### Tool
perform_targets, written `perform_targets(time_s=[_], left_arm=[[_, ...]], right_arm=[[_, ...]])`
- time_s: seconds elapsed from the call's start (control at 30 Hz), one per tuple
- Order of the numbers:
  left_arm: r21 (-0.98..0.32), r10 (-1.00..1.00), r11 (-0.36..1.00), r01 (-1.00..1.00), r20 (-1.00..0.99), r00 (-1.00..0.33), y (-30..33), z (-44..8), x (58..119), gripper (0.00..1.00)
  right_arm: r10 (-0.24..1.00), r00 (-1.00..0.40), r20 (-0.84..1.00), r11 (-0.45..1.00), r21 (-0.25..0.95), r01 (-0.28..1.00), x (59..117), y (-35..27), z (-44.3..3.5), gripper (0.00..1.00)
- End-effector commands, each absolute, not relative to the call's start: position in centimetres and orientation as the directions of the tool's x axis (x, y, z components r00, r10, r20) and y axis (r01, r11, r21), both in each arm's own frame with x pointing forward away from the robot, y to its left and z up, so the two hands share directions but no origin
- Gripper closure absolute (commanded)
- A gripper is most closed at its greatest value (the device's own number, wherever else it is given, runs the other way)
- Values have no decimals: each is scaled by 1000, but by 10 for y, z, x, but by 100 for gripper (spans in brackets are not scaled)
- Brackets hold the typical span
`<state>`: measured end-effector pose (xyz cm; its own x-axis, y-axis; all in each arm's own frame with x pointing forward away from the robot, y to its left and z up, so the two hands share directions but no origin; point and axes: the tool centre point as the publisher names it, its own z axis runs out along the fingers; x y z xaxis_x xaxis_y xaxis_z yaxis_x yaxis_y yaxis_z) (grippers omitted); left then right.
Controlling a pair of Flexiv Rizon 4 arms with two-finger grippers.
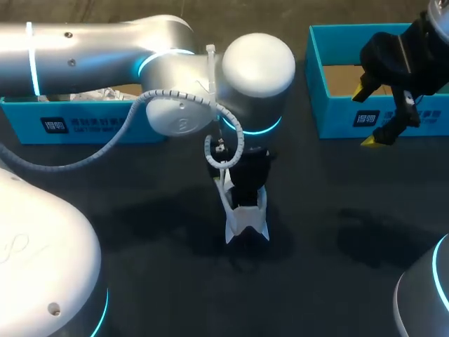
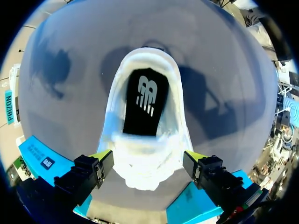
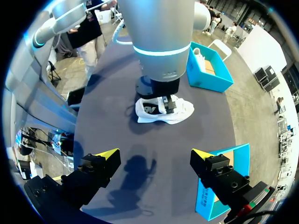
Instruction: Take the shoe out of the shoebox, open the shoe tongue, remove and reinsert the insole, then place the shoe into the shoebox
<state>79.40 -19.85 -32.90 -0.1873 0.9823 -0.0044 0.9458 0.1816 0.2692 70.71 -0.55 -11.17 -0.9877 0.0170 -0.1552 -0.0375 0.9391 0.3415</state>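
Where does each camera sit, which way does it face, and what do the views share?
Head view: fixed above and behind, facing down on the table; left arm over the white shoe, right tool by a blue box.
Left wrist view: on the left wrist, facing down into the shoe; left tool shows.
Right wrist view: on the right wrist, facing across the table toward the left arm and shoe; right tool shows.
Shared: all three show the shoe.

Our left arm (image 1: 91, 45) is smooth silver, ringed with glowing cyan bands, a ribbed grey cable (image 1: 130, 118) running toward the wrist. Our left gripper (image 2: 148, 155) and right gripper (image 3: 155, 154) are black blocks with yellow-tipped fingers.
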Motion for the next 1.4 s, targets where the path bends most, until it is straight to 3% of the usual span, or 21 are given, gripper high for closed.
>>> perform_targets(time_s=[0.03,0.13,0.17,0.23,0.27,0.37,0.47,0.5,1.07,1.23,1.33,1.37,1.4], left_arm=[[262,982,183,948,-15,-186,-192,-318,802,0],[266,983,181,947,-21,-182,-193,-309,808,0],[273,984,178,945,-25,-178,-193,-306,809,10],[272,985,173,947,-26,-172,-193,-302,811,19],[271,985,169,947,-24,-169,-194,-301,812,51],[271,987,157,950,-14,-159,-195,-301,812,53],[262,988,150,953,-10,-153,-196,-304,811,68],[261,988,150,954,-10,-153,-196,-305,810,69],[160,991,133,978,10,-137,-204,-343,782,63],[116,956,294,949,-41,-291,-200,-317,782,58],[87,886,461,883,13,-464,-191,-306,783,51],[54,842,537,842,35,-539,-187,-302,782,43],[21,824,564,825,55,-565,-184,-299,781,11]], right_arm=[[16,-989,-150,940,338,-36,710,-4,-111,0],[16,-989,-150,940,338,-36,710,-4,-111,0],[16,-989,-150,940,338,-36,710,-4,-111,0],[16,-989,-150,940,338,-36,710,-4,-111,0],[16,-989,-150,940,338,-36,710,-4,-111,0],[16,-989,-150,940,338,-36,710,-4,-111,0],[16,-989,-150,940,338,-36,710,-4,-111,0],[16,-989,-150,940,338,-36,710,-4,-111,0],[16,-989,-150,940,338,-36,710,-4,-111,0],[16,-989,-150,940,338,-36,710,-4,-111,0],[16,-989,-150,940,338,-36,710,-4,-111,0],[16,-989,-150,940,338,-36,710,-4,-111,0],[16,-989,-150,940,338,-36,710,-4,-111,0]])
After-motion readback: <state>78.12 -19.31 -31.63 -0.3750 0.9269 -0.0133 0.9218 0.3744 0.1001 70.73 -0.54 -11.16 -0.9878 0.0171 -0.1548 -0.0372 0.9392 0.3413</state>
